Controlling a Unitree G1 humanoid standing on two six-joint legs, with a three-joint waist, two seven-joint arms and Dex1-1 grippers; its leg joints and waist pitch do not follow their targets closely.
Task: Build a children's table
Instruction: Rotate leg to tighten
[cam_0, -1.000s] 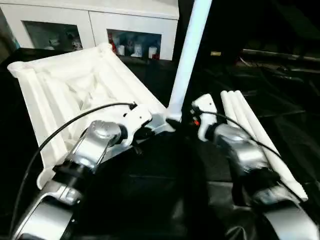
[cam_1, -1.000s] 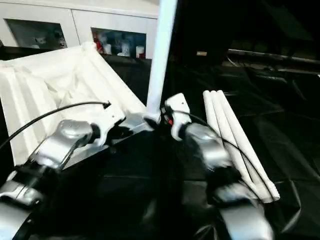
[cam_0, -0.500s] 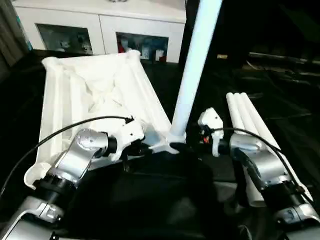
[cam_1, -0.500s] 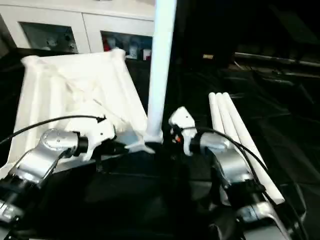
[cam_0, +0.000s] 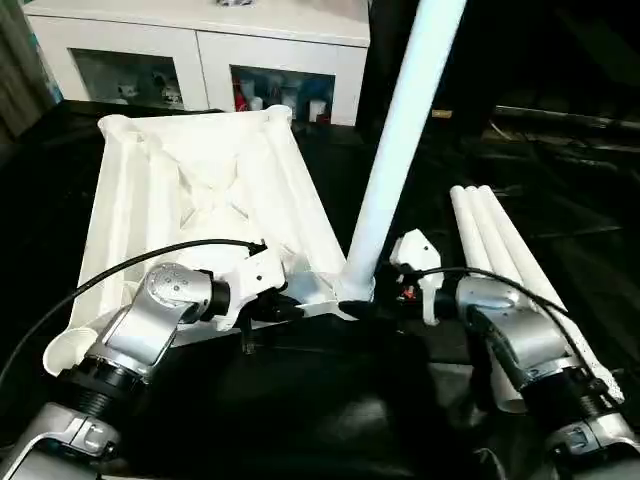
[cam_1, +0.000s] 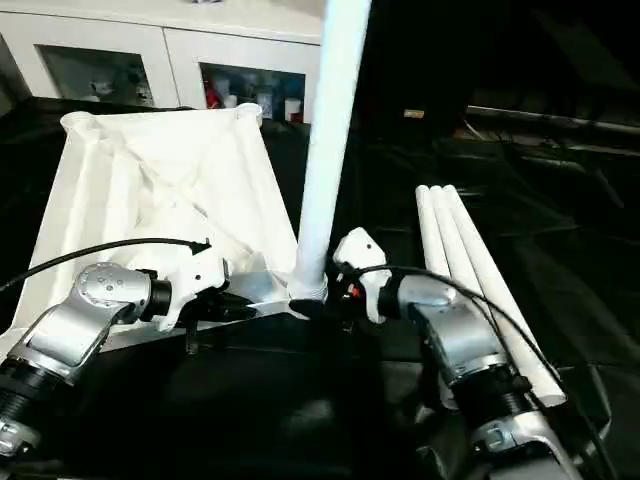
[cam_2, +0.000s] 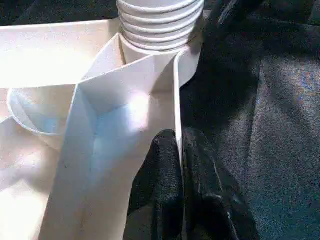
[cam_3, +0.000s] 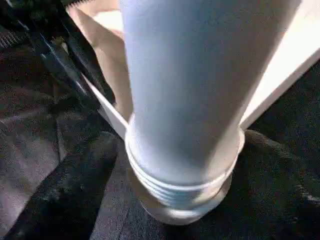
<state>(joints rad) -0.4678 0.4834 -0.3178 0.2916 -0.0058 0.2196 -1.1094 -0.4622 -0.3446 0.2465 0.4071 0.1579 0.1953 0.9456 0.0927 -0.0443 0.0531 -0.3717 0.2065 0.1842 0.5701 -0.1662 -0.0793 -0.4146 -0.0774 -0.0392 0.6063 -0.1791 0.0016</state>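
The children's table top (cam_0: 190, 190) lies upside down on the black cover, ribbed underside up. One white leg (cam_0: 395, 150) stands upright in its near right corner socket (cam_3: 185, 205), its threaded end (cam_2: 160, 22) showing just above the socket. My left gripper (cam_0: 290, 308) is shut on the top's thin side wall close to that corner, with its black fingers (cam_2: 167, 165) pinching the wall. My right gripper (cam_0: 375, 303) is at the base of the upright leg (cam_3: 200, 90), with its jaws set wide around it. Three more legs (cam_0: 500, 250) lie side by side to the right.
A white glass-door cabinet (cam_0: 200, 60) stands behind the work table. The black cover (cam_0: 320, 400) spreads in front of the table top and under my forearms. Black cables run along both arms.
The table top has turned, and the camera has moved slightly. Both grippers stay at the same corner and on the leg's base, and their jaws look unchanged.
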